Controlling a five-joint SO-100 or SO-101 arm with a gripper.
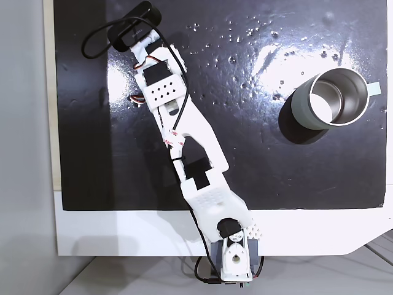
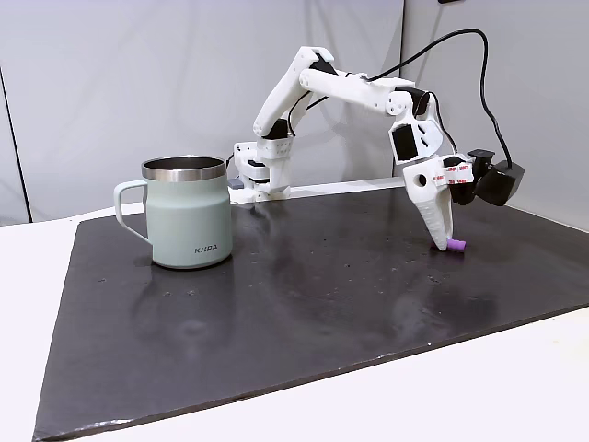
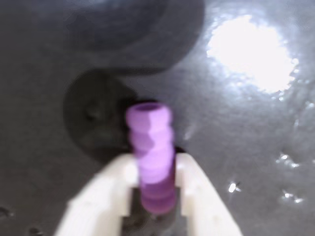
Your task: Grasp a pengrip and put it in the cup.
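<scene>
The purple ribbed pengrip (image 3: 150, 137) stands between my two white fingertips (image 3: 189, 172) in the wrist view, and both press against its sides. My gripper (image 3: 155, 162) is shut on it. In a fixed view from the side, the gripper (image 2: 446, 241) points down at the black mat, with the pengrip (image 2: 456, 245) low at its tip, at or just above the mat. The grey-green metal cup (image 2: 189, 221) stands upright far to the left there. From above, the cup (image 1: 301, 107) sits at the mat's right side, its steel inside bare.
The white arm (image 1: 196, 153) stretches diagonally from its base at the bottom edge to the mat's top left. A black camera and its cable (image 1: 132, 27) ride over the gripper. The black mat (image 1: 276, 160) lies on a white table.
</scene>
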